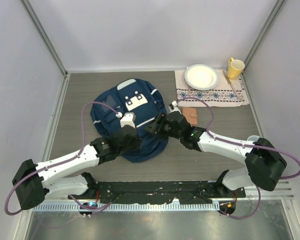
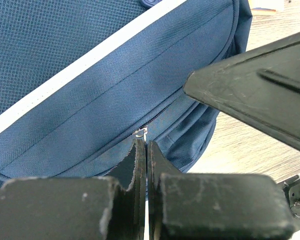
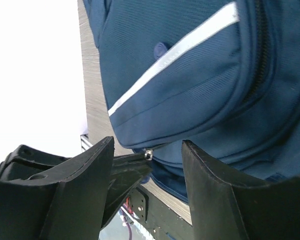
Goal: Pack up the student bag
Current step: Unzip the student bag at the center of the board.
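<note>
Fabric of the student bag (image 1: 112, 114) lies slumped flat on the wooden table (image 1: 75, 110), front pockets and white buckle patch (image 1: 136, 102) turned upward. Both arms reach in to the bag's near edge.

At that edge, the left gripper (image 2: 142, 148) has its two fingers pressed tightly together with no gap between them. Their tips sit right against a small metal zipper pull (image 2: 140, 133) on the seam that runs below the bag's pale stripe. I cannot tell whether the pull itself or a bit of cloth is pinched between them, or nothing at all.

The right gripper (image 3: 147, 145) comes at the same spot on the bag from the other side. Its fingers are spread apart and close on nothing. They straddle the zipper pull and the tip of the left gripper, and one of them hangs just above the bag's rounded lower edge.

Off the bag's right side, a small reddish-brown flat thing (image 1: 190, 115) lies just beside it on the table. Farther beyond the bag on that side there is an embroidered cloth (image 1: 215, 94) carrying a white plate (image 1: 202, 76), with a yellow mug (image 1: 235, 68) at the cloth's far corner, all well apart from the bag.
</note>
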You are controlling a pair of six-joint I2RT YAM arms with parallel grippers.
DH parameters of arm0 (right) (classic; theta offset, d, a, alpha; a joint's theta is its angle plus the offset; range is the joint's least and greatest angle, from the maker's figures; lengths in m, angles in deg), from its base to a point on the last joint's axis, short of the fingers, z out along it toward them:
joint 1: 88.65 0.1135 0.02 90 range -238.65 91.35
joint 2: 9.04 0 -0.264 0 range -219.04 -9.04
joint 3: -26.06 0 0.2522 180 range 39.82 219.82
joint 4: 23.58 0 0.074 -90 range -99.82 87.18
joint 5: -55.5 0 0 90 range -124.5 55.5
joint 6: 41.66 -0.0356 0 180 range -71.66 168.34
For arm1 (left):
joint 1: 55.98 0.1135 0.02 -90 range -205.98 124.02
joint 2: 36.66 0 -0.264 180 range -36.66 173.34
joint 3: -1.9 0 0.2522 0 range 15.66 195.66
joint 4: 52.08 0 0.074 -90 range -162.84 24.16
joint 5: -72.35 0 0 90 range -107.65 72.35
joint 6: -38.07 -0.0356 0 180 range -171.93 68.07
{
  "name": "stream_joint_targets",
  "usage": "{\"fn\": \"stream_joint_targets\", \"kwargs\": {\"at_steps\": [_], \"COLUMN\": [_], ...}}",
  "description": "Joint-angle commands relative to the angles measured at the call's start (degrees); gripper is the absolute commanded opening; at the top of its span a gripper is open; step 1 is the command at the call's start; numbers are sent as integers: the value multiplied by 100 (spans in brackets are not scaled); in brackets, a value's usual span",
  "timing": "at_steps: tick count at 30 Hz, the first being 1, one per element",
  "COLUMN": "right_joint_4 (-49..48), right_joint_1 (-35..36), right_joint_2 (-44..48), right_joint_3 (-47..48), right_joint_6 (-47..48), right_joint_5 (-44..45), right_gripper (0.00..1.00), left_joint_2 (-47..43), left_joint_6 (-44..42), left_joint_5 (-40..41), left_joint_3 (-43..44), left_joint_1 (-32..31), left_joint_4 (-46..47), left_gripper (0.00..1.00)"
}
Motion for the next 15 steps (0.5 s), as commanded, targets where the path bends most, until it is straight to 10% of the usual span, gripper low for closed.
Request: {"fn": "stream_joint_targets", "kwargs": {"at_steps": [1, 15], "right_joint_4": [-72, -749], "right_joint_1": [189, 312], "right_joint_2": [281, -165], "right_joint_3": [-161, -4], "right_joint_6": [-374, -709], "right_joint_5": [706, 1367], "right_gripper": [62, 62], "left_joint_2": [-304, -410], "left_joint_6": [-3, -109], "left_joint_5": [49, -144], "left_joint_3": [165, 148], "left_joint_1": [-43, -52], "left_joint_4": [422, 413], "left_gripper": [0, 0]}}
